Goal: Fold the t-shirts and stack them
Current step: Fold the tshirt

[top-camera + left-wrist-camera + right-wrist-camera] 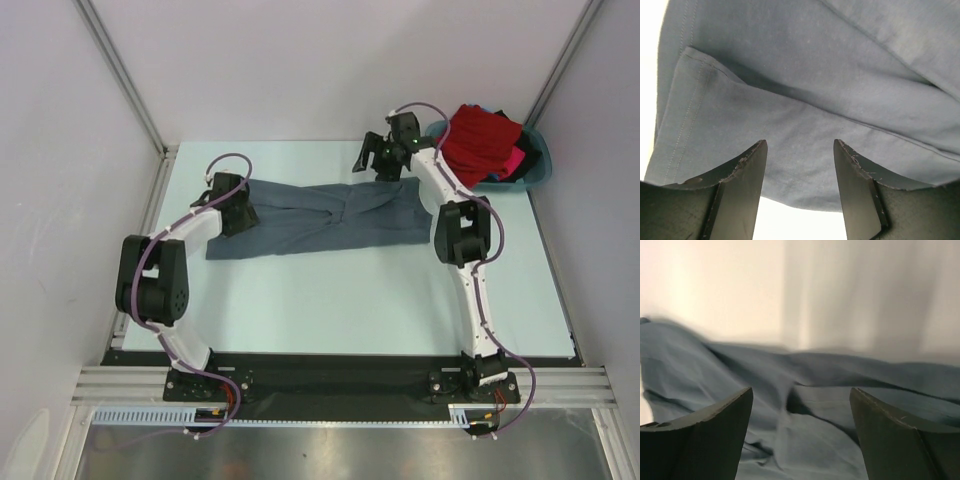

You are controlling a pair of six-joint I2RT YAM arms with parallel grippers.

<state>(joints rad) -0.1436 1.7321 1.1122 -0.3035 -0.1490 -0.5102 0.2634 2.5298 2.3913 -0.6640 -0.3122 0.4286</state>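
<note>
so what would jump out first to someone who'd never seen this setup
The grey t-shirt catches the eye first. It is stretched in a rumpled band across the middle of the pale table, with the left gripper over its left end and the right gripper by its far right end, both with jaws apart. Next comes the red shirt, heaped in the teal basin at the far right corner.

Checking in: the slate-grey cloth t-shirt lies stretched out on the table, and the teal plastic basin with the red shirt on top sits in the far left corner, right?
Not quite: the teal plastic basin, red shirt on top, sits in the far right corner, as the top external view shows. The slate-grey cloth t-shirt does lie stretched out on the table.
</note>
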